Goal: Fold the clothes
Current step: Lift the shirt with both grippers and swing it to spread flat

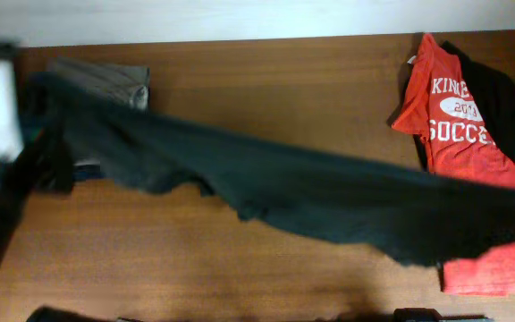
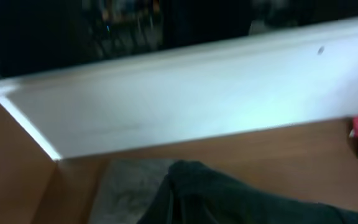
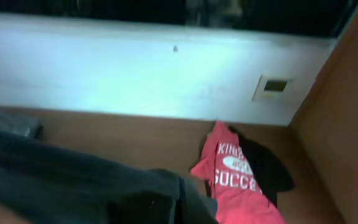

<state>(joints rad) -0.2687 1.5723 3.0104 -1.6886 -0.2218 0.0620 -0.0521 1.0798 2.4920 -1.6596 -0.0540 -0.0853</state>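
Apparently the step in hand is spreading. A dark garment (image 1: 311, 192) hangs stretched in a long band across the wooden table (image 1: 150, 268), from far left toward near right, and it looks lifted off the wood rather than lying flat. Both wrist views show its cloth bunched at the bottom of the frame and covering the fingers. I cannot tell whether either gripper is clamped on it, though the tension suggests both ends are held. The left arm (image 1: 7, 197) is a dark blur at the left edge.

Next, I judge, the garment needs lowering flat onto the bare wood in the near middle. Room is tight at the ends:
- Far left sits a grey folded cloth (image 1: 101, 82).
- Far right lies a red soccer shirt (image 1: 454, 116) over a black garment (image 1: 512, 103).
- Near right, the same red shirt continues beneath the dark garment's end.
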